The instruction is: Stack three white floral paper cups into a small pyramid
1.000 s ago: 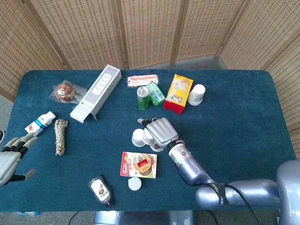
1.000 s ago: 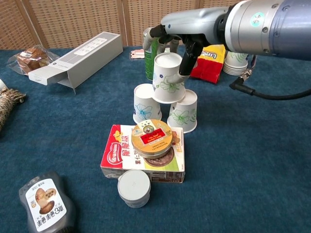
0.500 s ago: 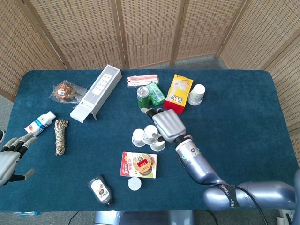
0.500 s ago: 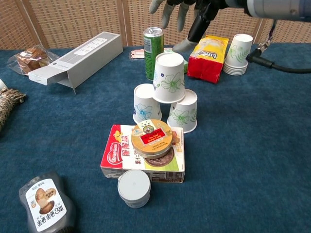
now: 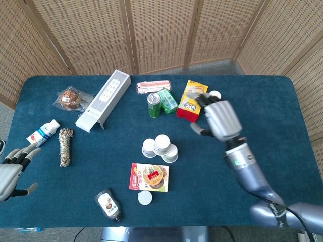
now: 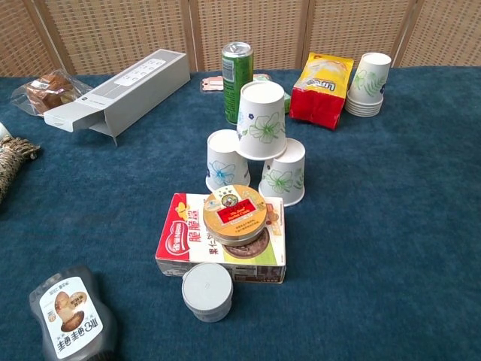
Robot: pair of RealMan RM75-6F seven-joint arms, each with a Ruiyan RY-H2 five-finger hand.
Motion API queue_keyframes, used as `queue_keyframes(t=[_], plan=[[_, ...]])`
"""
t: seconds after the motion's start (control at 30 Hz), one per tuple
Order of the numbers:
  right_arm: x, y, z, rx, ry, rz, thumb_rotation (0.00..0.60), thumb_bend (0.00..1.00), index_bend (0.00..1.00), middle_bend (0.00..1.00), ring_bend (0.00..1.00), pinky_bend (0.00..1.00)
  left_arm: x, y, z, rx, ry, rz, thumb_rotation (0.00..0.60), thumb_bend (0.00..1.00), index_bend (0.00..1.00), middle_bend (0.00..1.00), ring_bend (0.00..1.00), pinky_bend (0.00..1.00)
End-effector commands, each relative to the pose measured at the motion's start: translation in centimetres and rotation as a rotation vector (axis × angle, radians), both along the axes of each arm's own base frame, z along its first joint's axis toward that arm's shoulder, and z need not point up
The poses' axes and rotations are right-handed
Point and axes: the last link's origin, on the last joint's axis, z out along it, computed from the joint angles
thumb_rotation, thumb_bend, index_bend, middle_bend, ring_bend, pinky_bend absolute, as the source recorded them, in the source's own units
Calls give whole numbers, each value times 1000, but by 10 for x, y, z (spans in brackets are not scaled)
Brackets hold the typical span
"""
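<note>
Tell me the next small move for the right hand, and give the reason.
Probably just draw the right hand back toward rest, empty. The top cup already sits upside down across the two base cups, the pyramid stands alone, and nothing touches it. The hand hangs near the spare cup stack, so it should steer clear of that.

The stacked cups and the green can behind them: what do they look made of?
Stacked cups: likely thin paper with a matte white finish, going by the printed floral pattern, rolled rims and the absence of glare. Green can: probably aluminium with a glossy printed wrap, going by its silver rim and the bright vertical highlights down its side.
</note>
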Motion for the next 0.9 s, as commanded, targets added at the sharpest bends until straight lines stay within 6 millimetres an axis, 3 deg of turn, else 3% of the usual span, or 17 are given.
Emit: queue_keyframes(t=[0.03,0.4,0.53,0.63,0.9], plan=[[-35,1,21,-67,-18,-34,600,286,172,243,120,223,0,-1,0,0,0,-1,600,331,48,0,0,0],[-110,18,38,-126,-64,-119,600,257,163,216,74,170,1,-4,0,5,9,-7,600,332,48,0,0,0],[-138,31,37,-104,-50,-176,600,227,153,139,35,159,1,-6,-2,10,23,-12,600,332,48,0,0,0],[-153,42,38,-90,-50,-216,600,208,128,100,4,106,2,-7,-2,20,29,-16,600,332,46,0,0,0],[-182,79,27,-46,40,-283,600,179,100,28,0,98,3,-11,-3,62,67,-44,600,332,36,0,0,0]])
